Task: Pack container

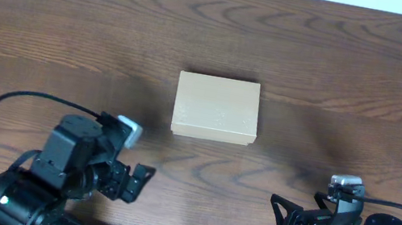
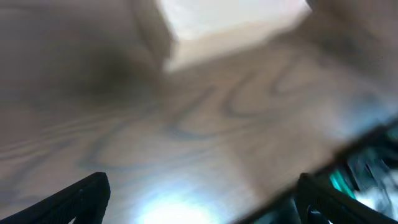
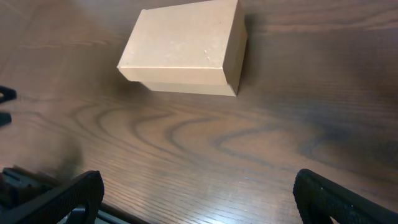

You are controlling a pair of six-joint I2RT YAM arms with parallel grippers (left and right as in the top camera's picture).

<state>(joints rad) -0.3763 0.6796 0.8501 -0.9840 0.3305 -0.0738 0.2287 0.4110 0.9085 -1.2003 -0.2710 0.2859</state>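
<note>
A dark brown wooden table with wavy grain (image 1: 54, 14) carries one thing: a small rectangular tan cardboard box (image 1: 216, 108). The box lies flat on its base with its flap lid down. It sits ahead of both arms and well apart from each, forward and to the right of the left gripper (image 1: 138, 184) and forward and to the left of the right gripper (image 1: 284, 218). From the right wrist, the box stands beyond the fingertips, up and left of centre, with a soft shadow on the wood along its right side. From the left wrist the view is blurred; a pale corner of the box shows at the top, far past the fingers.
</note>
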